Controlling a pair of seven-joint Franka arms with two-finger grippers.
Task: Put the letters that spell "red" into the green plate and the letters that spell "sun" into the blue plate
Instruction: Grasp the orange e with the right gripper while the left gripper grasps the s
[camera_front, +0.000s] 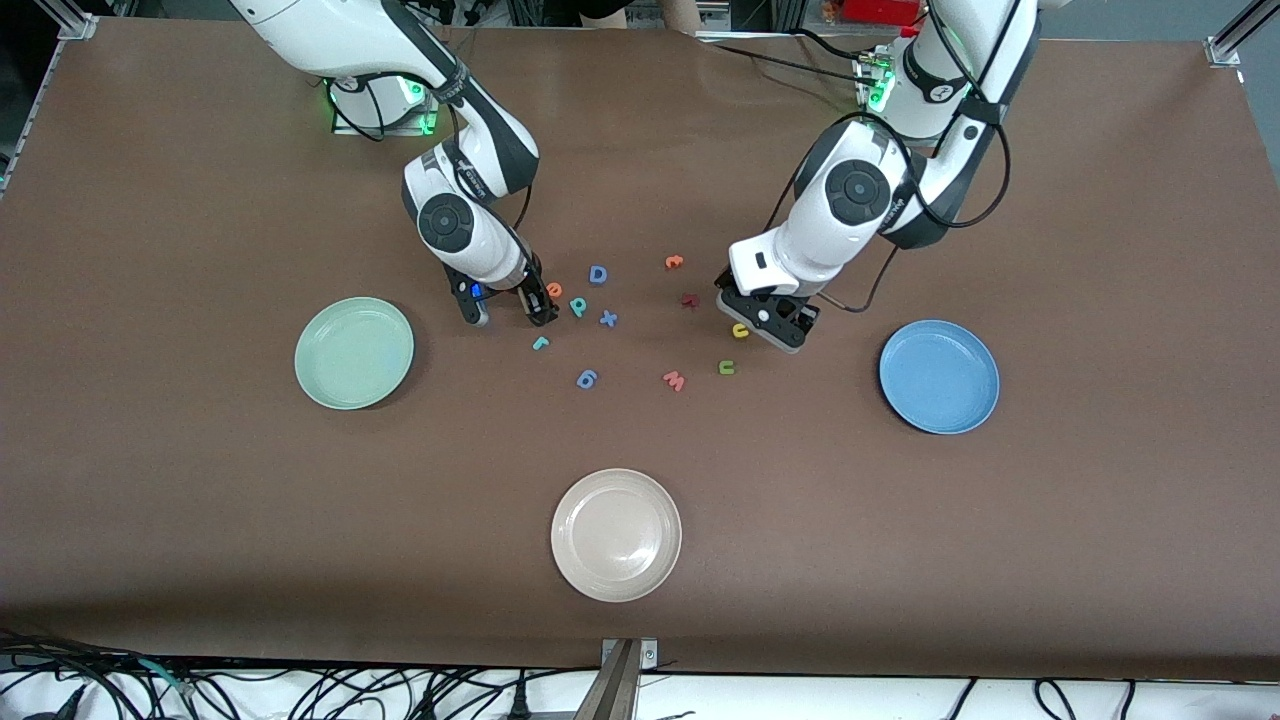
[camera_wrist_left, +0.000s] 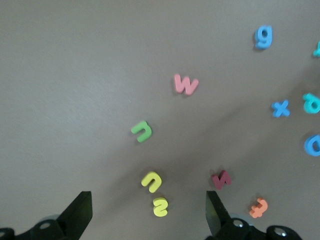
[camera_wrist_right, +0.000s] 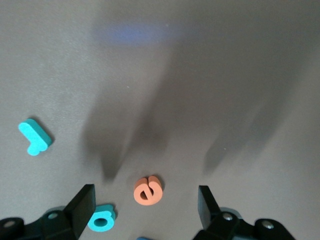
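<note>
My right gripper (camera_front: 512, 318) hangs open low over the orange "e" (camera_wrist_right: 148, 190), which lies between its fingers untouched. The teal "d" (camera_wrist_right: 101, 218) lies by one finger and the teal "r" (camera_front: 540, 343) lies nearer the front camera. The green plate (camera_front: 354, 352) sits toward the right arm's end. My left gripper (camera_wrist_left: 148, 210) is open over the yellow "s" (camera_wrist_left: 160, 207) and yellow "u" (camera_wrist_left: 152, 181). The green "n" (camera_front: 727, 367) lies nearer the camera. The blue plate (camera_front: 938, 376) sits toward the left arm's end.
An off-white plate (camera_front: 616, 534) sits near the table's front edge. Loose letters lie between the arms: a blue "D" (camera_front: 598, 274), blue "x" (camera_front: 608, 319), blue "g" (camera_front: 587, 378), pink "w" (camera_front: 674, 380), a dark red letter (camera_front: 689, 299) and an orange one (camera_front: 674, 262).
</note>
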